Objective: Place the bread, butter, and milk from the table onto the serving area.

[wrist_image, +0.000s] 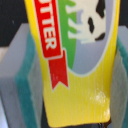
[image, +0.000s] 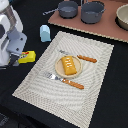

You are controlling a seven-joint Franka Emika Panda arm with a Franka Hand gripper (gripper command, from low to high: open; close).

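The yellow butter (image: 28, 56) sits between my gripper's (image: 19, 53) fingers at the exterior view's left, over the black table (image: 112, 102) just off the placemat's edge. In the wrist view the butter (wrist_image: 75, 55) fills the gap between the grey fingers (wrist_image: 14, 75) with teal pads, and my gripper (wrist_image: 70, 102) is shut on it. The bread (image: 69, 65) lies on the round tan plate (image: 59, 71) in the middle of the striped serving area (image: 45, 95). The pale-blue milk (image: 45, 33) stands upright on the table just beyond the placemat's far corner.
A fork (image: 67, 81) and a knife (image: 82, 58), both with orange handles, flank the plate. A reddish-brown board (image: 112, 31) at the back holds two grey pots (image: 93, 11) and a bowl (image: 123, 16).
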